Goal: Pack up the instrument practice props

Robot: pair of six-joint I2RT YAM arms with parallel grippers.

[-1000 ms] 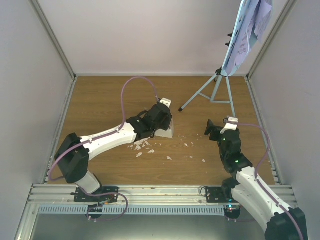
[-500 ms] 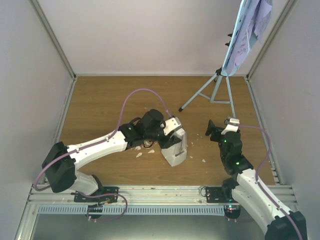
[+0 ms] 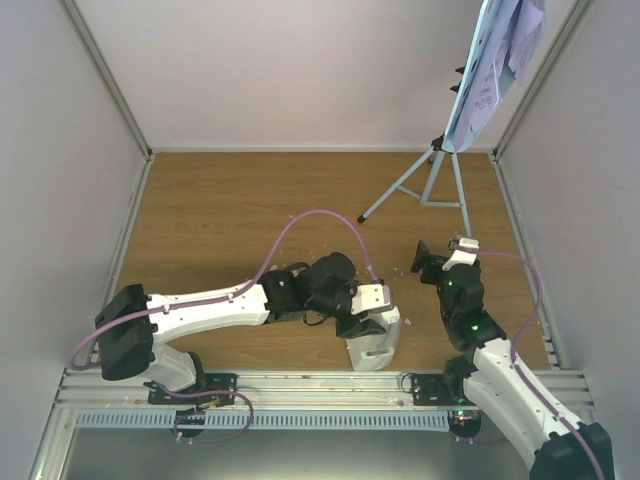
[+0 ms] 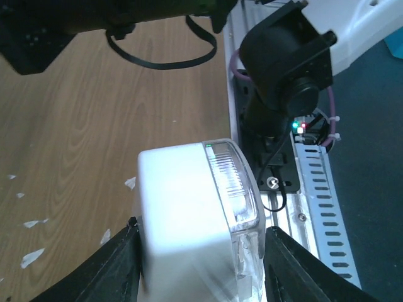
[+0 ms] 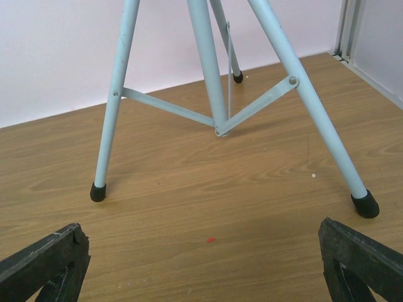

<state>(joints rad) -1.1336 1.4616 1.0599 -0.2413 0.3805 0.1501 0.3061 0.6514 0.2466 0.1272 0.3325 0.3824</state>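
While the metronome point(image 4: 182, 214) is clamped, crumbs point(image 4: 33, 257) (white) dot the table point(image 4: 94, 126).

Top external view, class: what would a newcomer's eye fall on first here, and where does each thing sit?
The pale-blue music stand rises in the far right corner, with sheet music high on it. At the near edge of the table, the left gripper holds the white metronome. The right gripper is open and faces the stand's legs.

Left arm point(image 3: 210, 300) stretched rightward — left hand point(image 3: 374, 316) clamped (jaws half apart); right hand point(image 5: 201, 270) wide open.
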